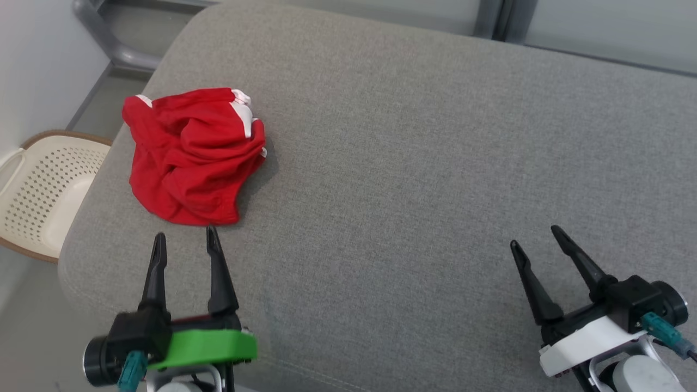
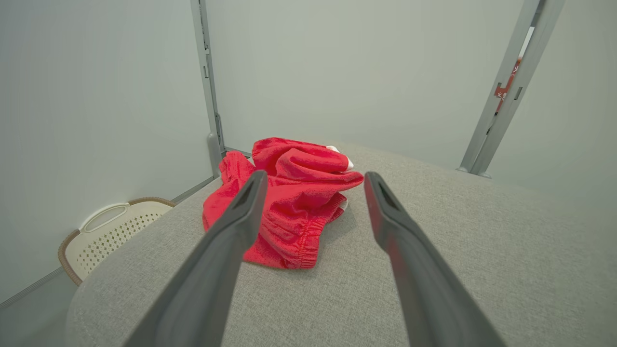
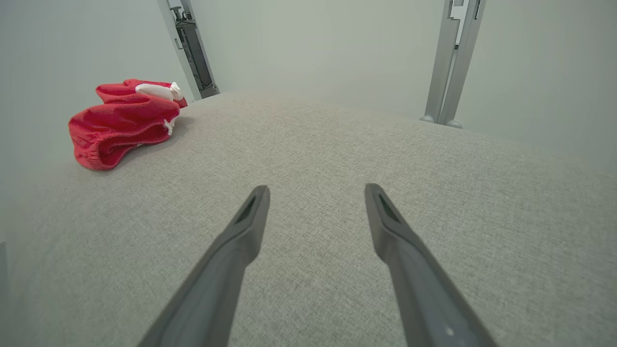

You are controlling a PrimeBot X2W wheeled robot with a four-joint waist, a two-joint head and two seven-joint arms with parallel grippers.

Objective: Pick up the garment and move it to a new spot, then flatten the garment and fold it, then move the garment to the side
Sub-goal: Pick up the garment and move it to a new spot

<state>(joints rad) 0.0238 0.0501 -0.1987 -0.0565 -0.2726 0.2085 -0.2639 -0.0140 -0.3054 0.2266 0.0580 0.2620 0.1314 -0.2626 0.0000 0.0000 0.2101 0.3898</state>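
Near the cushion's [image 1: 408, 163] far left corner the red garment [image 1: 193, 155] lies crumpled, close to the edge; the left gripper [image 1: 185, 232] sits just short of it, jaws spread and empty, lined up for a pick, I judge; the right gripper [image 1: 535, 237], likewise spread and empty, is well apart; nothing seems to block the reach; a basket [image 1: 43, 190] stands on the floor beside that edge.

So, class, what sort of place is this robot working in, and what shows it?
Probably a partitioned test bay staged for laundry folding, not a lived-in room: a grey upholstered cushion bearing a crumpled red garment, a cream perforated basket on the floor beside it, and pale panels on metal posts.
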